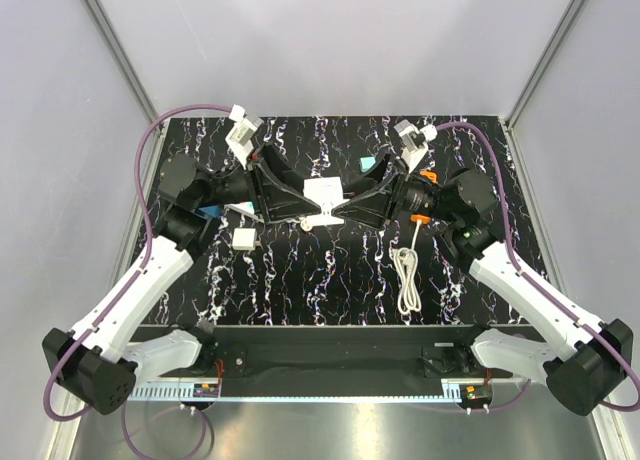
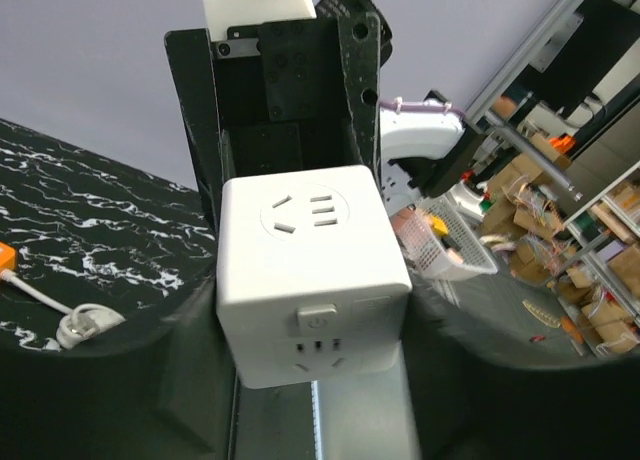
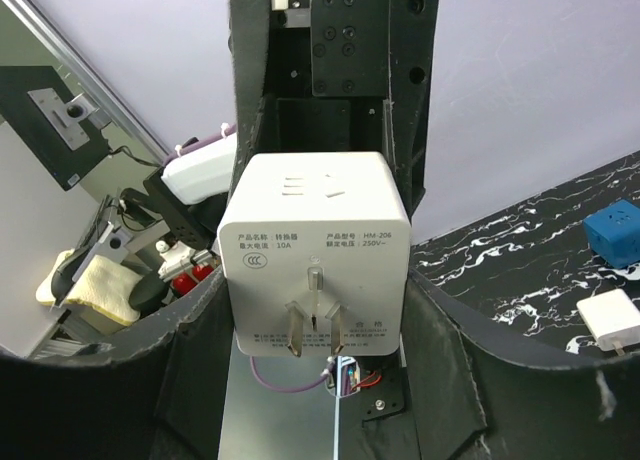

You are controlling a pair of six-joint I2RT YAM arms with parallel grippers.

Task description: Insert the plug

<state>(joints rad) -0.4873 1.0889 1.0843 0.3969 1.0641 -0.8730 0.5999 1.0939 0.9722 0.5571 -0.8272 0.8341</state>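
Observation:
The plug (image 1: pixel 323 193), a white cube adapter, is held above the middle of the black marbled table between both grippers. My left gripper (image 1: pixel 303 206) comes from the left and my right gripper (image 1: pixel 346 206) from the right, tips meeting at the cube. In the left wrist view the plug (image 2: pixel 312 270) shows its socket face and switch between my left gripper's (image 2: pixel 315 380) jaws. In the right wrist view the plug (image 3: pixel 315 260) shows its metal prongs between my right gripper's (image 3: pixel 320 365) jaws. The orange power strip (image 1: pixel 428 177) is mostly hidden under the right arm.
A coiled white cable (image 1: pixel 407 275) lies right of centre. A small white charger (image 1: pixel 244 239) lies front left, and a blue cube (image 1: pixel 210 212) sits under the left arm. A tiny teal cube (image 1: pixel 368 164) sits at the back. Grey walls enclose the table.

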